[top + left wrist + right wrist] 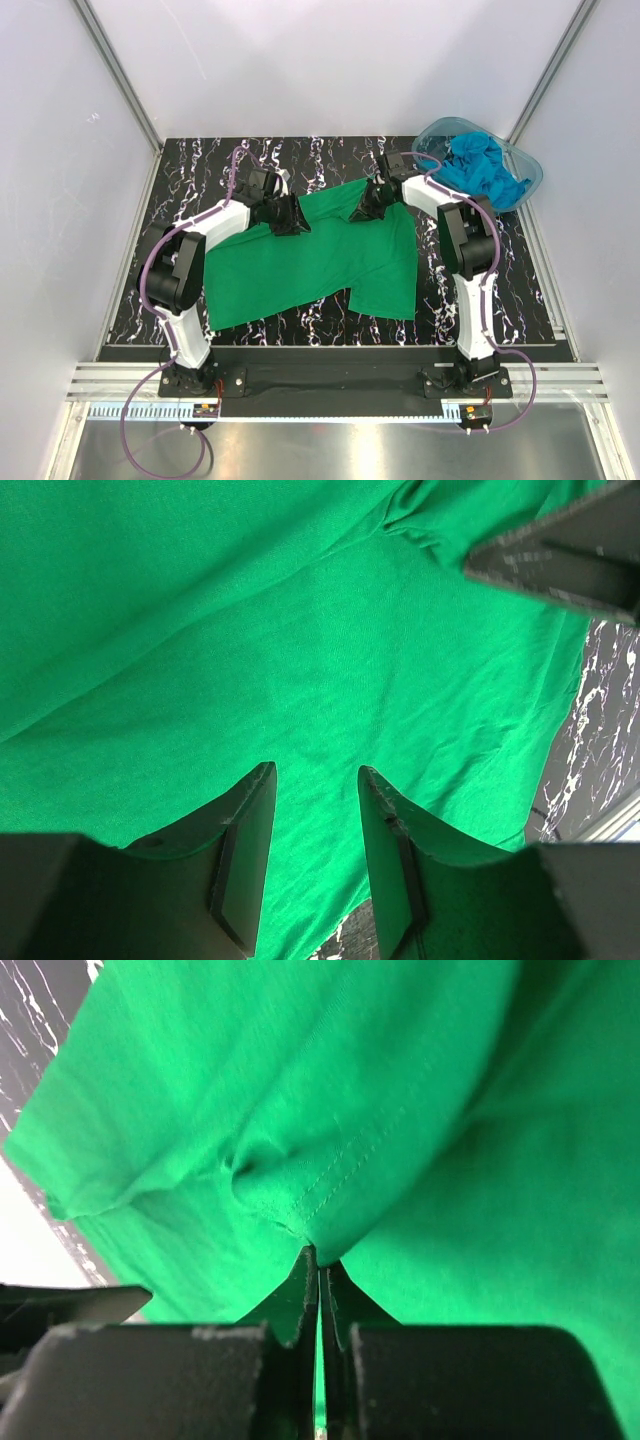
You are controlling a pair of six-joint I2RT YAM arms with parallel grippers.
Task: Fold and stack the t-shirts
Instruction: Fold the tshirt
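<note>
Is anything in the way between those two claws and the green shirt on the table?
Nothing visible. The right gripper is pinched shut on a stitched edge of the green t-shirt, and the left gripper is open over the same cloth, with nothing between them.

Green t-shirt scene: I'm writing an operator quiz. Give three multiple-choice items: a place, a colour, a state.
1. Where are the turquoise t-shirts? A) in the tub at the table's far right corner B) mid-table C) near left corner
2. The table top is: A) plain white B) black with white veins C) wood
3. The right claw is: A) wide open B) out of view C) shut on the green t-shirt
A: they fill the tub. B: the top view shows the marbling. C: its fingers pinch a hem.
</note>
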